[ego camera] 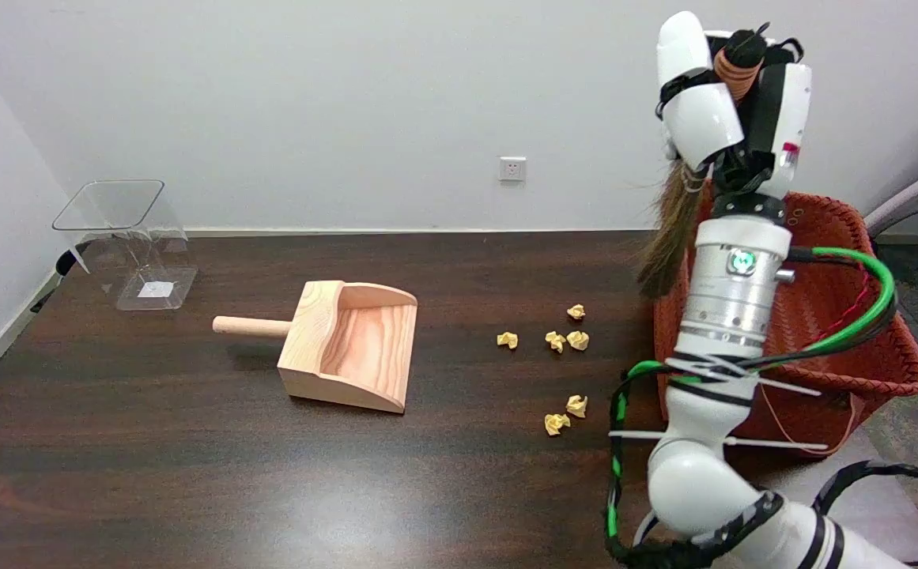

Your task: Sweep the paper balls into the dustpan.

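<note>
Dustpan (352, 348) on the bench (150, 442), far left of the hand, mouth facing the viewer's right-front, handle pointing away left; stiff wood, likely steady. Paper balls (565, 340), six, scattered between pan and hand, below it; judged light, apt to roll. Right hand (731, 95) raised above the basket (846, 332), fingers wrapped round a brush (672, 237), long axis near vertical, bristles hanging down, soft.

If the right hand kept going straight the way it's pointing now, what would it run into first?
The right hand, gripping the brush, points upward above the table; the back wall is ahead, though depth is unclear.
</note>
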